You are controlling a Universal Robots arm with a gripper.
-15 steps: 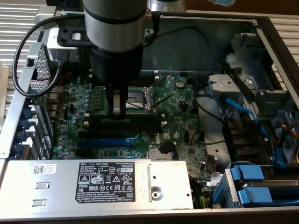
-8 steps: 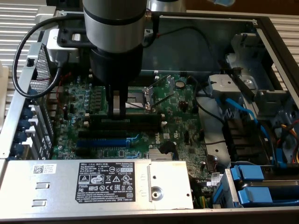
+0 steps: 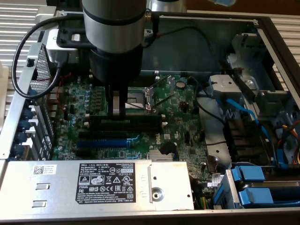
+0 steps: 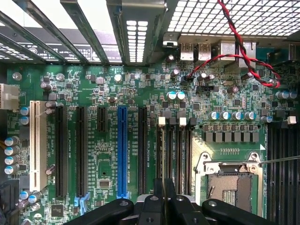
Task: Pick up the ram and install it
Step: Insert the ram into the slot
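Observation:
In the exterior view my gripper (image 3: 118, 110) reaches straight down onto the motherboard, just beside the CPU socket (image 3: 140, 96). Under its tips a long dark green ram stick (image 3: 138, 117) stands on edge along the row of black memory slots (image 3: 122, 127). The fingers are pinched close on the stick's top edge near its middle, a little to the exterior view's left. In the wrist view the black fingers (image 4: 157, 199) sit almost together over the memory slots (image 4: 174, 150) with white clips. There the ram is edge-on and hard to make out.
A blue slot (image 3: 101, 142) (image 4: 122, 150) and black expansion slots lie beside the memory slots. A grey labelled power supply box (image 3: 93, 183) lies close to the slots. Blue drive carriers (image 3: 255, 183) and cables fill the exterior view's right. A red-black wire (image 4: 234, 51) crosses the board.

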